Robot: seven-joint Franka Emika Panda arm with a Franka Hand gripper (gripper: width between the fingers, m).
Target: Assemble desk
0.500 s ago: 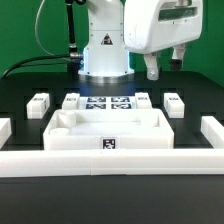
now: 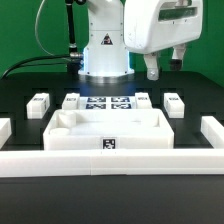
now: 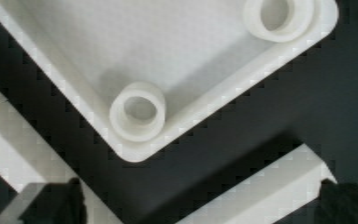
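The white desk top [image 2: 70,134], a tray with a raised rim and a tag on its front wall, lies in the middle of the black table. Several white tagged legs lie in a row behind it: far left [image 2: 38,102], left [image 2: 70,101], right [image 2: 143,100] and far right [image 2: 174,102]. My gripper [image 2: 163,66] hangs high near the desk top's front right corner, open and empty. In the wrist view a corner of the desk top [image 3: 176,60] with two round sockets [image 3: 137,110] [image 3: 282,18] shows below my gripper [image 3: 190,205], whose dark fingertips [image 3: 43,200] stand wide apart.
The marker board [image 2: 107,103] lies between the legs at the back. A long white border rail [image 2: 110,162] runs along the front, with short rail ends at the exterior view's left [image 2: 5,128] and right [image 2: 212,128]. The robot base [image 2: 105,55] stands behind.
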